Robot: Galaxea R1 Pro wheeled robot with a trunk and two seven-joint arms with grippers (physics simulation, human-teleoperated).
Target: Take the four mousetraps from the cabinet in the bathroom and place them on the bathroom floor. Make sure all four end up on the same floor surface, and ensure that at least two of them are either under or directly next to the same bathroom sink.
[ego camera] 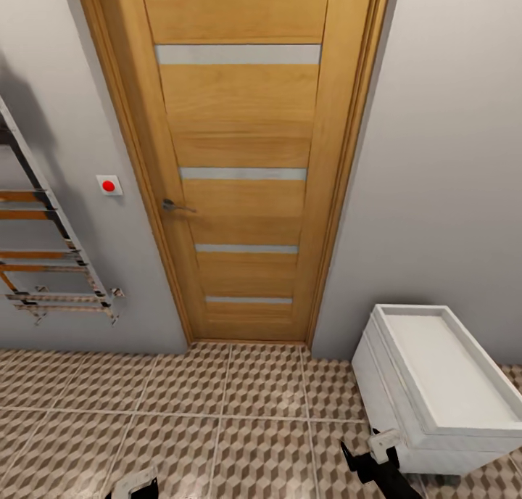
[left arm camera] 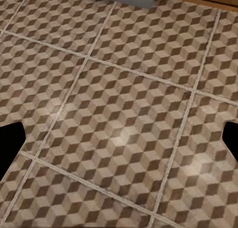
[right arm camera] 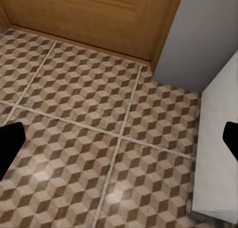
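Both end effectors hang low with fingers spread wide and empty: left end effector (left arm camera: 119,138), right end effector (right arm camera: 119,138), carried over the brown-and-beige cube-patterned bathroom floor (ego camera: 239,405) since we're just driving. Ahead we see a closed orange-brown wooden door (ego camera: 243,158) and, beside our right arm, a small white drawer unit (ego camera: 435,383). No mousetraps or cabinet around yet, so we reckon we need to turn.

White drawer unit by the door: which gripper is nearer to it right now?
Right. The right gripper sits just in front of the white drawer unit, almost at its front face. The left gripper is far off to its left, over the bathroom floor.
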